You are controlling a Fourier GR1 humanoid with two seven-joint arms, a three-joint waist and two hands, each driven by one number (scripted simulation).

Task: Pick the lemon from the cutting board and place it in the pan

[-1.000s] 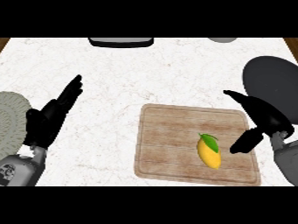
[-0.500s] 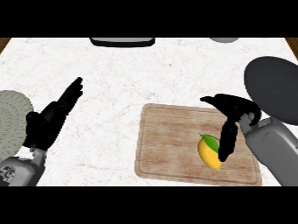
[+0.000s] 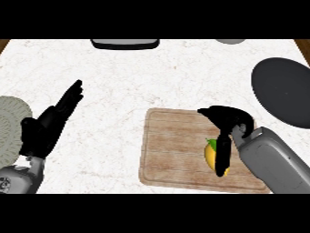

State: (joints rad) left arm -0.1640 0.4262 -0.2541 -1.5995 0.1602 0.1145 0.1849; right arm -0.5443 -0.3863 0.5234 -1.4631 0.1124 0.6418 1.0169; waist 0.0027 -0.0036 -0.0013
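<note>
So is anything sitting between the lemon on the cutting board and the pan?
Nothing visible. From the lemon, only bare cutting board and counter lead to the pan. The right hand is over the lemon.

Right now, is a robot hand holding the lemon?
Cannot tell. The right robot hand is over the lemon, a finger across it. The left robot hand holds nothing.

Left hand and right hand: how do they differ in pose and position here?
The left hand lies over bare counter with its fingers straight, touching nothing; the right hand is over the cutting board, bent down at the lemon, with a finger or thumb reaching along it. The left hand is beside the round mat; the right hand is nearer the pan. Both are black on grey forearms.
</note>
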